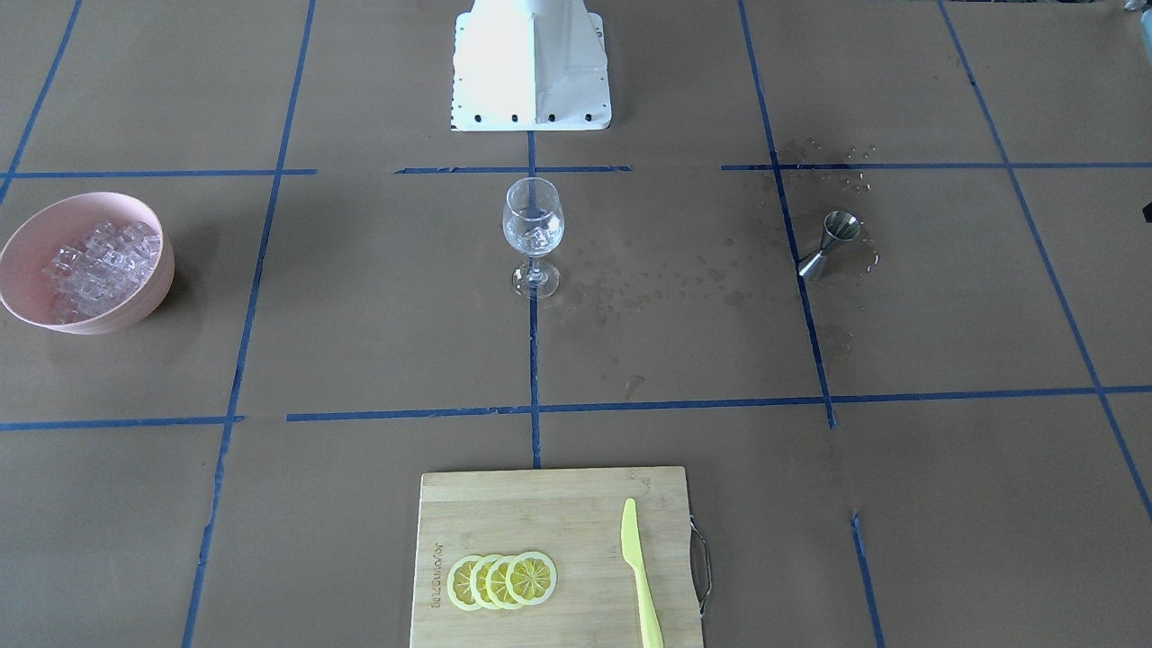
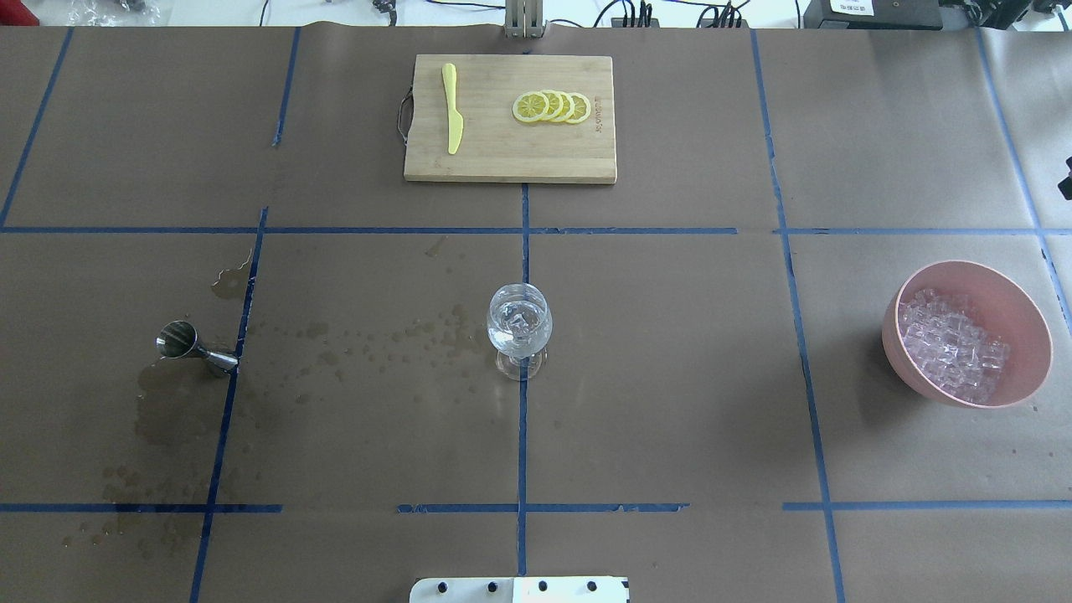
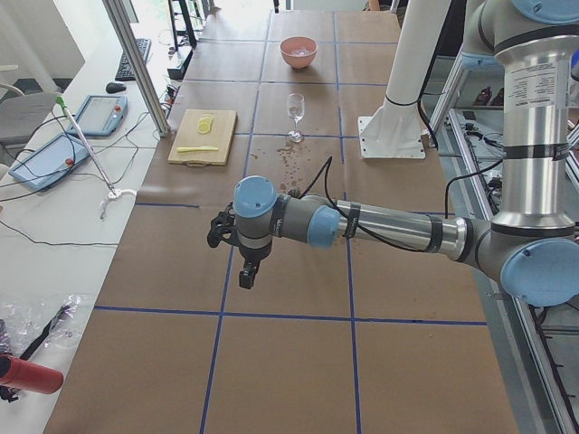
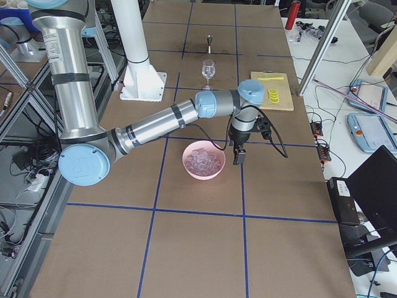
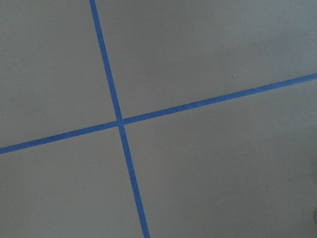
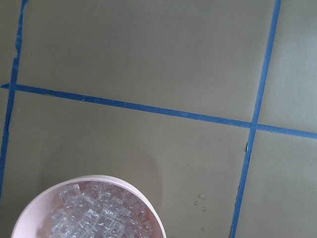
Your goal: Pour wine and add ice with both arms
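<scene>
- wine glass [image 1: 533, 236] stands upright at table centre on the middle tape line, straight out from the white base [image 1: 531, 72]; my read: equal reach for both arms
- ice [image 1: 538, 239]: a few cubes sit inside the glass, the bulk is piled in the pink bowl [image 1: 22, 238], well apart on the right arm's side
- wine [image 2: 517, 337]: clear liquid low in the glass, hard to separate from cubes and glass wall
- jigger [image 1: 830, 241] stands on the left arm's side; wet stains [image 1: 666, 283] dot the paper between it and the glass, likely drips along the pour path
- left gripper [image 3: 248, 273] hangs over bare paper, well apart from the jigger; side view only, can't tell if fingers are apart or together
- right gripper [image 4: 239, 156] hangs just beside the bowl, not over it; same limit, can't tell
- judgement: pour and ice both look done, arms sit outboard so the glass stays clear
- cutting board [image 1: 504, 504], lemon slices [image 1: 502, 580] and knife [image 1: 641, 576] sit at the operators' edge, outside this task
</scene>
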`<state>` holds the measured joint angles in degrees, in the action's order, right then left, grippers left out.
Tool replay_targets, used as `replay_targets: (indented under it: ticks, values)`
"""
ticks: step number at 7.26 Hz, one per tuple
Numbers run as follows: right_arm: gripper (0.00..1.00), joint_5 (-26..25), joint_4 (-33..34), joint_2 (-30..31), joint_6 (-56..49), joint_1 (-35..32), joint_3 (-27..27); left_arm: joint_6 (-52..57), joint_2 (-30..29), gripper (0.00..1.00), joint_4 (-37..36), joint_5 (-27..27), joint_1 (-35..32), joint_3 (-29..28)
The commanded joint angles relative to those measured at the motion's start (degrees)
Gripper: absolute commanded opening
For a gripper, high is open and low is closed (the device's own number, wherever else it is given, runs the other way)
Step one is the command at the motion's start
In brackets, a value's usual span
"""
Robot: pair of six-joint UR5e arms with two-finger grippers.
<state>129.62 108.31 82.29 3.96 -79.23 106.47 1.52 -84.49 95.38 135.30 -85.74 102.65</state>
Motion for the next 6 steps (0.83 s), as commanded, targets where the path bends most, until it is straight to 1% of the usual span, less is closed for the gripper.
replay_targets:
  ticks: [1, 2, 3, 4, 5, 6]
  values:
    - [1.0, 0.81, -0.9, 1.65, 0.08, -4.76, -1.34, 0.5, 1.0, 1.0, 0.42, 0.05, -0.21, -2.53]
    - [1.0, 4.55, -0.9, 2.78, -0.09, -6.36, -1.44, 0.5, 1.0, 1.0, 0.51, -0.04, -0.3, -4.29]
    - [1.0, 6.16, -0.9, 3.14, -0.18, -7.51, -1.44, -0.19, 1.0, 1.0, 0.34, -0.3, -0.56, -4.39]
    - [1.0, 6.26, -0.99, 4.19, -0.44, -7.78, -1.44, -0.72, 0.82, 1.0, 0.16, -0.39, -2.39, -5.09]
    - [1.0, 6.26, -2.82, 5.41, -0.45, -8.83, -2.4, -0.73, 0.56, 1.0, -0.01, -0.39, -3.28, -5.01]
    - [1.0, 6.35, -7.19, 6.04, -0.36, -9.27, -5.02, -0.73, -0.22, 1.0, -0.45, -0.39, -4.59, -4.83]
